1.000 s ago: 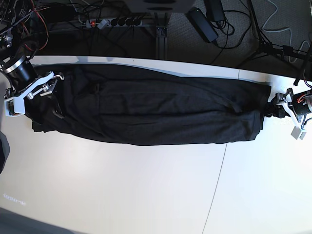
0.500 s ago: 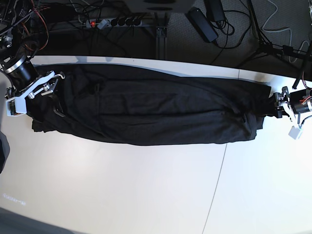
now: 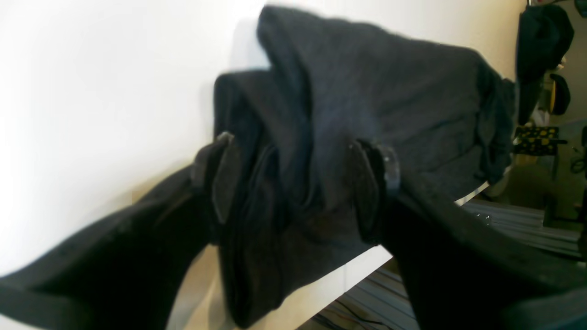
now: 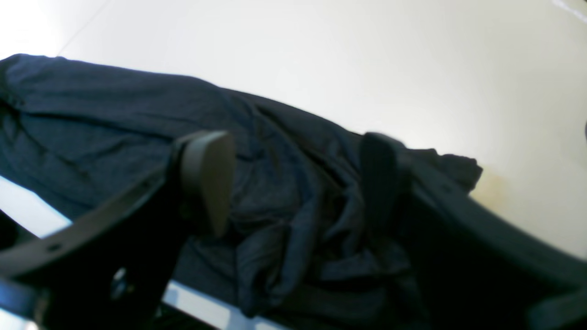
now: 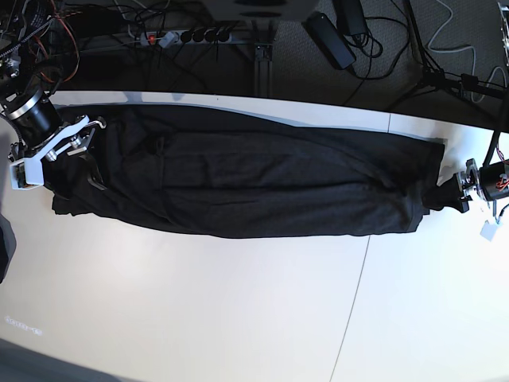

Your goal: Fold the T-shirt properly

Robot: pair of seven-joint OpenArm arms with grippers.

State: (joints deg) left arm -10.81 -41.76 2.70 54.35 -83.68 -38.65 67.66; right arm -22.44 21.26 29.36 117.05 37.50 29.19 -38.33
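Note:
The black T-shirt (image 5: 238, 179) lies stretched in a long band along the table's far side, with no graphic showing. My left gripper (image 5: 439, 197) is at its right end. In the left wrist view, this gripper (image 3: 298, 188) has its fingers part open, with the shirt's cloth (image 3: 321, 114) beneath and between them, not gripped. My right gripper (image 5: 89, 163) is over the shirt's left end. In the right wrist view, the right gripper (image 4: 293, 183) stands with its jaws wide apart, rumpled cloth (image 4: 284, 238) beneath and between them.
The white table (image 5: 238, 302) has a seam (image 5: 358, 294) running to its front edge. The shirt lies close to the far table edge (image 5: 334, 115). Behind that edge are cables, a power strip (image 5: 191, 36) and stand legs on the floor.
My left gripper has turned at the wrist and shifted down and slightly right at the shirt's right end. The right arm has stayed put.

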